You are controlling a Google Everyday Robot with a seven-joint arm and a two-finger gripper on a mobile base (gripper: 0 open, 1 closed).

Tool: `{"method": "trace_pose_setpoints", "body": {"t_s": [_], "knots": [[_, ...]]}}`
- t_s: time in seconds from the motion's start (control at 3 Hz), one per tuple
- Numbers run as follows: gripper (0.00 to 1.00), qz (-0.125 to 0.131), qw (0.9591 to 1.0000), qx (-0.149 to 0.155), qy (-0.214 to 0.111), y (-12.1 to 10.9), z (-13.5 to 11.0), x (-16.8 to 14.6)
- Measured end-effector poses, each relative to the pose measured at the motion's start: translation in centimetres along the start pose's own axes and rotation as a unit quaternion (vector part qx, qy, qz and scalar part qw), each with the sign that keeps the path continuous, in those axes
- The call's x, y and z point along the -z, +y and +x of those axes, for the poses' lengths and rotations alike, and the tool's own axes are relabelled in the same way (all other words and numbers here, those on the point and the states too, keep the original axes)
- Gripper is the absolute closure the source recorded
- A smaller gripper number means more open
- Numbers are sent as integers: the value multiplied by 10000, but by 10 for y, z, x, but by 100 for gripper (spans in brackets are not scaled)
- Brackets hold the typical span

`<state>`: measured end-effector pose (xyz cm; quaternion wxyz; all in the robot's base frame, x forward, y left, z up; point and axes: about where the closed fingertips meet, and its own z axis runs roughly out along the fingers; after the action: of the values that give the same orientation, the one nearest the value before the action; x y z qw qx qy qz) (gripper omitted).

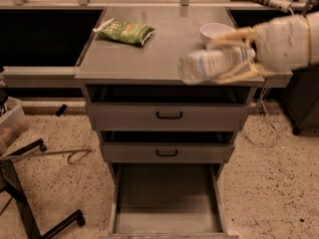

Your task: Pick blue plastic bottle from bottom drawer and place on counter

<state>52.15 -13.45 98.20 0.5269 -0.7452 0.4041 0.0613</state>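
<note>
The robot's pale two-finger claw (238, 59) is clamped around a small clear plastic bottle with a pale striped label (212, 64). It holds the bottle on its side, in the air at the front right corner of the flat grey metal bench (149, 59). Toward the bench's back, a white bowl (214, 31) sits right and a green snack bag (124, 32) left. Below the bench, the bottom grey metal drawer (167, 198) stands pulled open.
</note>
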Motion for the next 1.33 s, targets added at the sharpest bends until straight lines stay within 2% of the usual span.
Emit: {"method": "trace_pose_setpoints", "body": {"t_s": [0.33, 0.67, 1.0, 1.33], "knots": [[100, 65, 9992, 326, 220, -58, 6, -32], [100, -22, 9973, 458, 566, -95, 12, -76], [100, -226, 9945, 477, 900, -113, 19, -121], [100, -625, 9876, 568, 1326, -119, 32, -154]]}}
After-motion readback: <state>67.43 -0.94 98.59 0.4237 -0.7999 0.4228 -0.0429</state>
